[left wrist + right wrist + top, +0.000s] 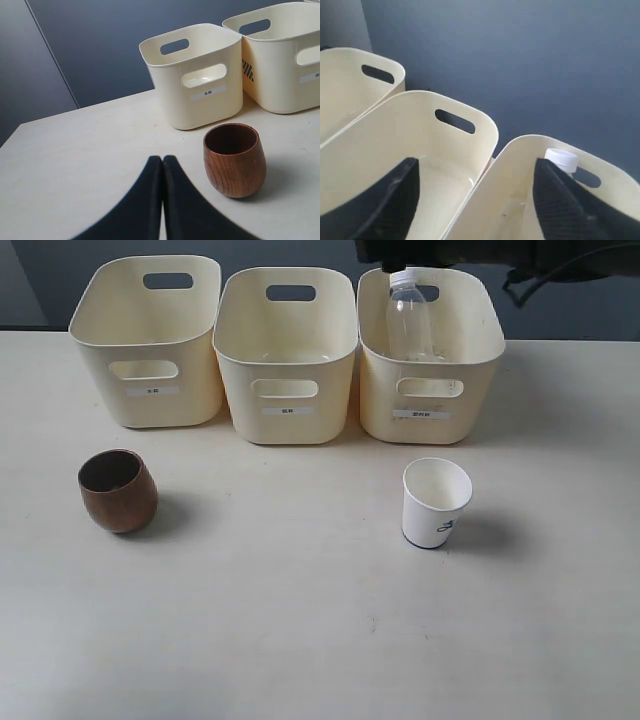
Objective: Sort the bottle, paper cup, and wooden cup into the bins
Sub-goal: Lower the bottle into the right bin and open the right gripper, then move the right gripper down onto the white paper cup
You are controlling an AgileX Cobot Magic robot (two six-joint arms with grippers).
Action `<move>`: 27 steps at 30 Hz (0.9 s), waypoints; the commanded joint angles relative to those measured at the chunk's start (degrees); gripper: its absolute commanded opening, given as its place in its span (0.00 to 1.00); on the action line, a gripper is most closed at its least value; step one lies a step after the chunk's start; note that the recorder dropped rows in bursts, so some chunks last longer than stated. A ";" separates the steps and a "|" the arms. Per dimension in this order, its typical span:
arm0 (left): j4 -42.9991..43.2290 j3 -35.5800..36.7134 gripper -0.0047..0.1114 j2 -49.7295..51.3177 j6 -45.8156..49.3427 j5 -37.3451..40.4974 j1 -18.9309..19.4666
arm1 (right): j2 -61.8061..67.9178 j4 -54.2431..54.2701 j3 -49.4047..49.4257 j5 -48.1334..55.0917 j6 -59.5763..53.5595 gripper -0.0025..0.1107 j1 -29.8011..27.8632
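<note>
The clear bottle (409, 318) with its white cap (561, 159) stands upright inside the right bin (428, 400). My right gripper (476, 162) hangs open above the rims of the right and middle bins, holding nothing, one finger (559, 200) just beside the cap. On the table in front of the right bin stands the white paper cup (435, 502). The brown wooden cup (118, 490) (234, 160) stands upright in front of the left bin (148, 345) (197, 75). My left gripper (162, 160) is shut and empty, high over the table, well back from the wooden cup.
The middle bin (287, 360) (420, 130) shows nothing inside, and so does the left bin. A dark part of the right arm (470, 255) fills the top of the exterior view. Behind the bins is a dark blue wall.
</note>
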 commanded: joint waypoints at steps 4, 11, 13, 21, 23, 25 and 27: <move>0.17 0.07 0.04 -0.28 -0.11 -0.24 0.18 | -11.77 -4.08 5.84 5.34 0.43 0.54 0.33; 0.17 0.07 0.04 -0.28 -0.11 -0.24 0.18 | -20.21 -28.00 8.58 16.43 22.85 0.54 0.33; 0.17 0.07 0.04 -0.28 -0.11 -0.24 0.18 | -21.82 -42.64 8.58 20.06 36.31 0.54 0.33; 0.17 0.07 0.04 -0.28 -0.11 -0.24 0.18 | -25.71 -63.75 8.58 34.18 56.09 0.54 0.33; 0.17 0.07 0.04 -0.28 -0.11 -0.24 0.18 | -25.83 -63.27 8.58 38.75 56.09 0.54 0.33; 0.17 0.07 0.04 -0.28 -0.11 -0.24 0.18 | -25.83 -63.27 8.58 42.79 56.09 0.54 0.33; 0.17 0.07 0.04 -0.28 -0.11 -0.24 0.18 | -25.73 -63.27 8.58 44.92 56.23 0.54 0.33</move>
